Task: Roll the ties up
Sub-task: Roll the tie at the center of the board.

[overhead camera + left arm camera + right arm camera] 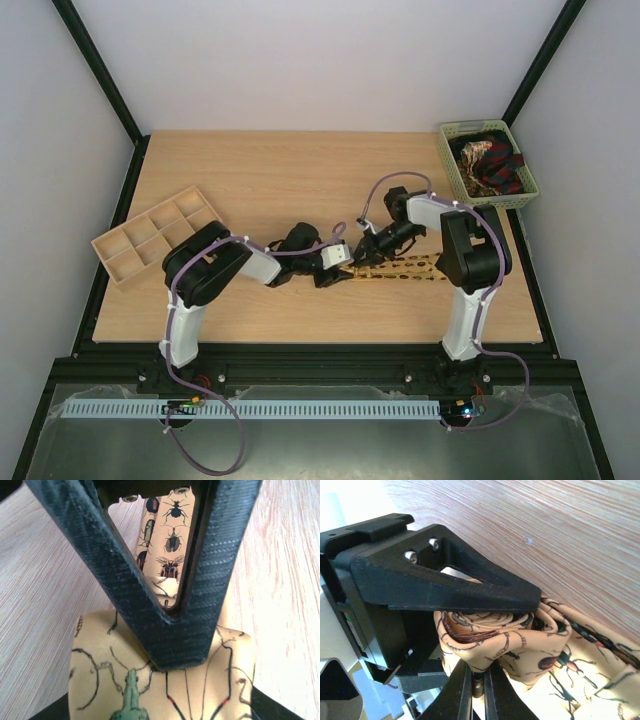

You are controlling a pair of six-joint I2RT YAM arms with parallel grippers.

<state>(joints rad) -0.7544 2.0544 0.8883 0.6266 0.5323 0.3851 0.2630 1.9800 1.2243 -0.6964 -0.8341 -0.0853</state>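
Your left gripper is clamped on the rolled end [480,627] of the tie [405,270], a soft coil of several turns. Your right gripper stands narrow, its fingertips together at the cloth on the edge of that coil. Both sit well to the near-left of the green basket [447,160]. The unrolled length lies flat on the wood-grain table [300,180], its long axis running back toward the basket's side, nearer your right arm. The cloth is smooth, tan-yellow, beetle-printed and limp, so the coil will likely loosen if released.
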